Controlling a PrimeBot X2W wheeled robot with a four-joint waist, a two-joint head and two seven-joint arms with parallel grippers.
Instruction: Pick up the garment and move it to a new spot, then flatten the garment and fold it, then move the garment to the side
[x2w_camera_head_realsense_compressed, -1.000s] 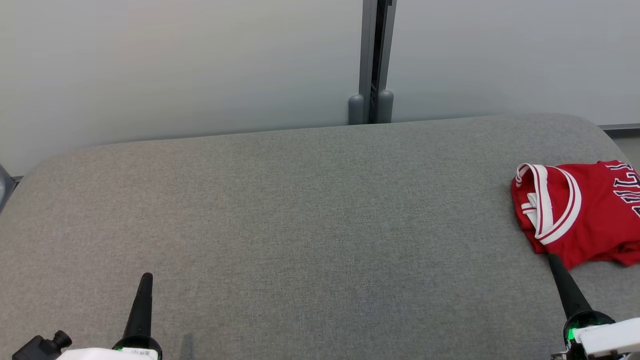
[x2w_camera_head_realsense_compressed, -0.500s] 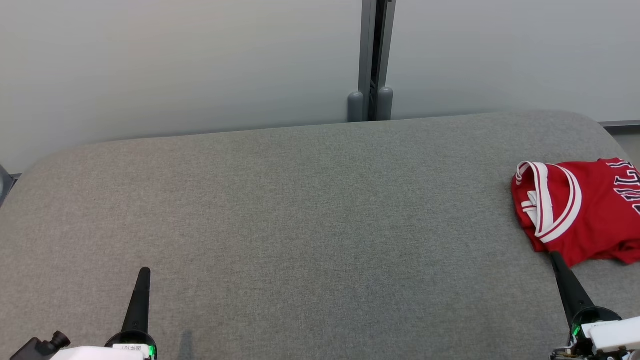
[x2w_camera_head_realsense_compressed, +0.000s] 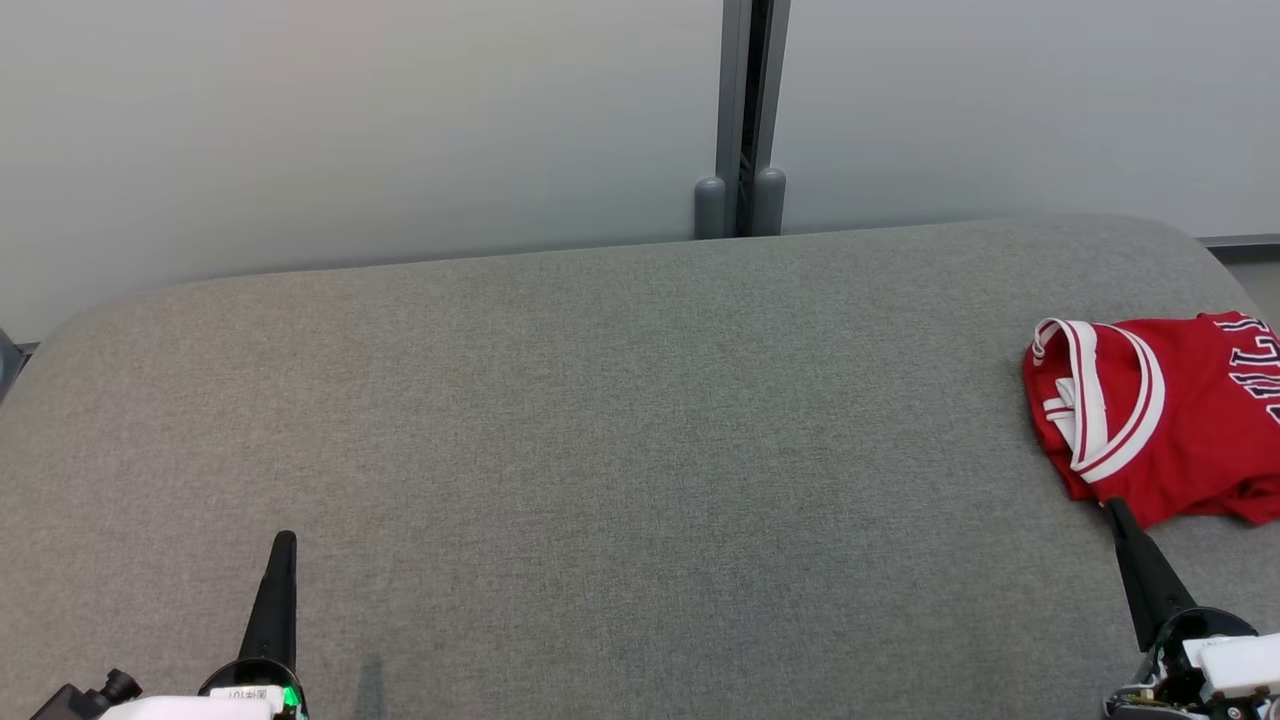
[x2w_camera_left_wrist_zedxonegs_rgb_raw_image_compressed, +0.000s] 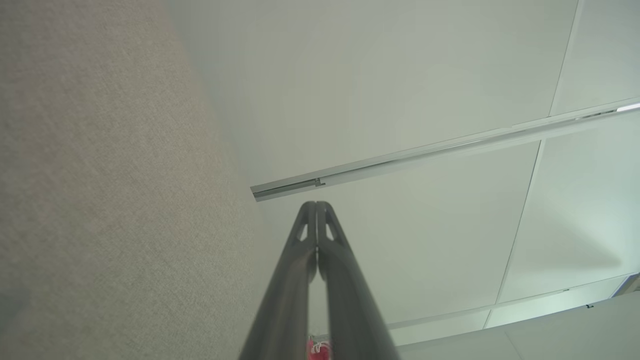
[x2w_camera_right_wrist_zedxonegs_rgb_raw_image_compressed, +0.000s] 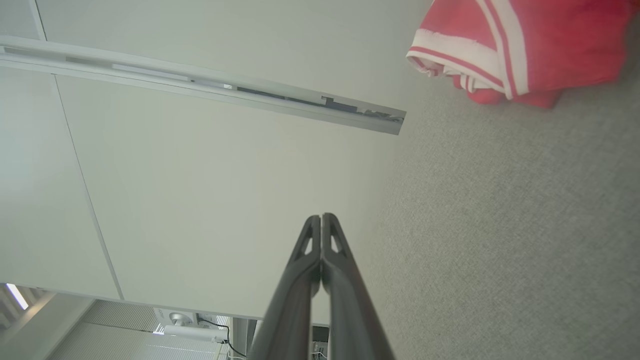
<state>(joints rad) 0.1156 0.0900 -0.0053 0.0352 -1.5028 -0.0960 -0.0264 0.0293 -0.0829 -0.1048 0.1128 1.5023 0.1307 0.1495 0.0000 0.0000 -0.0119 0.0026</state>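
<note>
Your left claw (x2w_camera_head_realsense_compressed: 284, 545) is low on the left, over the grey cloth desk (x2w_camera_head_realsense_compressed: 640, 450). Its two dark fingers are pressed tight together and hold nothing. Your right claw (x2w_camera_head_realsense_compressed: 1116, 510) is low on the right. It is pinched tight too, with nothing in it. Its tip is right at the near edge of the red jersey (x2w_camera_head_realsense_compressed: 1180, 420); you cannot tell if it touches. The jersey has white stripes and dark letters. It lies folded at the far right side of the desk. A pale wall (x2w_camera_head_realsense_compressed: 350, 130) stands behind the desk.
</note>
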